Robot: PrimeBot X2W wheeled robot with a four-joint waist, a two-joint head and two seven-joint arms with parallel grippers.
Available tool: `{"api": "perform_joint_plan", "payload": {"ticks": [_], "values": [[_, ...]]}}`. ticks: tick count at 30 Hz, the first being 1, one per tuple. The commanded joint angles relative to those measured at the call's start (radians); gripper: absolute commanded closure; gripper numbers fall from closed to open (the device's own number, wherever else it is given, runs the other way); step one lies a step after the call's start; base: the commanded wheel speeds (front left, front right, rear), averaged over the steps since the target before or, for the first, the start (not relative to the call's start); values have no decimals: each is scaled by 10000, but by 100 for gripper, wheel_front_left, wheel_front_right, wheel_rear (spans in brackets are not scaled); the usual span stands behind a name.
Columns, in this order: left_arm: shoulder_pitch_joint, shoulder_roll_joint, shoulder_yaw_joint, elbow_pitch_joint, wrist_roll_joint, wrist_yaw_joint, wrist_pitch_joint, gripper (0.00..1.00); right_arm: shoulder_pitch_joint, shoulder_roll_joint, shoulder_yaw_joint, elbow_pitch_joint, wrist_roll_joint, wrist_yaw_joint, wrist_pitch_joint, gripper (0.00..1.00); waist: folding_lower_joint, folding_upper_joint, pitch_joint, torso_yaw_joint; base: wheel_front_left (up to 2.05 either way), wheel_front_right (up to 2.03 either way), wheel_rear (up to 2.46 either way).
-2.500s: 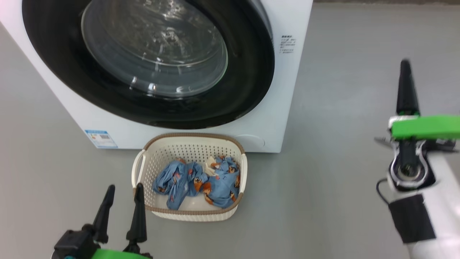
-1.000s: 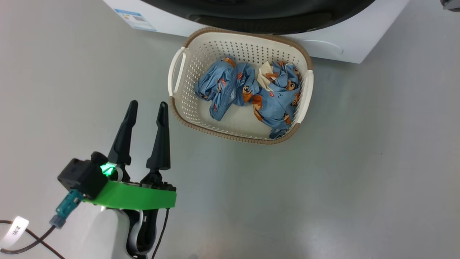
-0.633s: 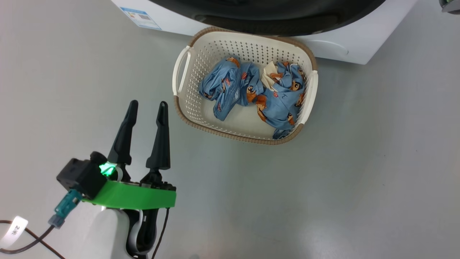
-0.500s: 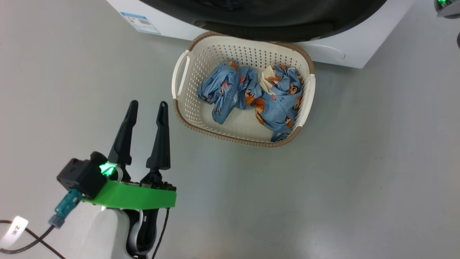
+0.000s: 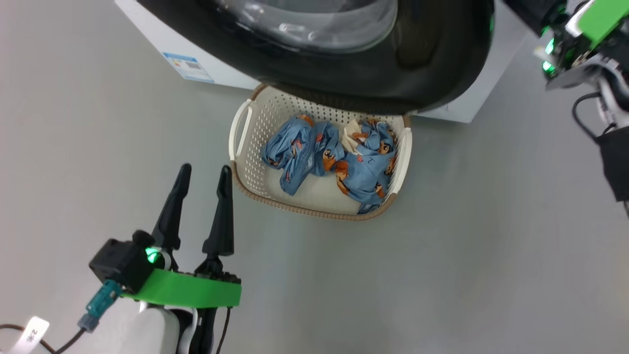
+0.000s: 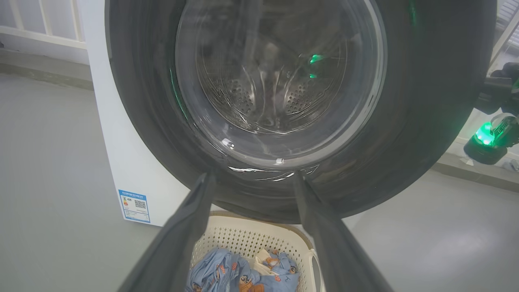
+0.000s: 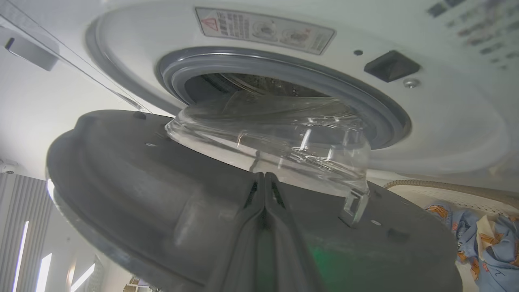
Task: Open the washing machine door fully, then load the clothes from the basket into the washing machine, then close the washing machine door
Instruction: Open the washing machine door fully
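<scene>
Two light-blue, bear-printed clothes [image 5: 339,162] lie bunched together in the basket [image 5: 304,211], which sits on the grey floor [image 5: 442,270] at the middle of the head view. The basket's far end is tucked under the washing machine door [image 5: 432,64], whose glossy black rim fills the upper middle of the frame and overhangs it. The door stands partway open. In the right wrist view its glass bowl [image 7: 275,138] has swung out from the grey gasket [image 7: 284,71], though its far edge overlaps the opening. The white washing machine [image 5: 152,29] shows at the upper left of the head view, with a blue label [image 5: 188,66] on its lower front corner. In the left wrist view the perforated drum [image 6: 259,93] shows through the glass.

The right claw [image 7: 264,178] is clenched with nothing between its fingers. Its tips lie at the door's grey inner face just below the bowl, and whether they touch it I cannot tell. The left claw [image 5: 205,168] is released and empty at the lower left of the head view, just beside the basket's near left corner.
</scene>
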Motion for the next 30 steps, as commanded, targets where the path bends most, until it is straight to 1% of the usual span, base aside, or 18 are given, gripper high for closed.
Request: {"api": "perform_joint_plan", "payload": {"ticks": [1, 17, 30], "values": [[198, 160, 370, -153, 173, 6, -63, 0, 300, 377, 190, -410, -117, 60, 198, 100, 0, 0, -295, -164, 0, 0, 0], [770, 239, 490, -101, 423, 6, -63, 0, 1500, 871, 795, -825, -127, 60, 956, 100, 0, 0, -1159, -294, 0, 0, 0], [1173, 417, 544, -83, 576, 6, -63, 0, 2601, 1393, 1296, -1526, -94, 60, 1544, 100, 0, 0, -1746, -248, 0, 0, 0]]}}
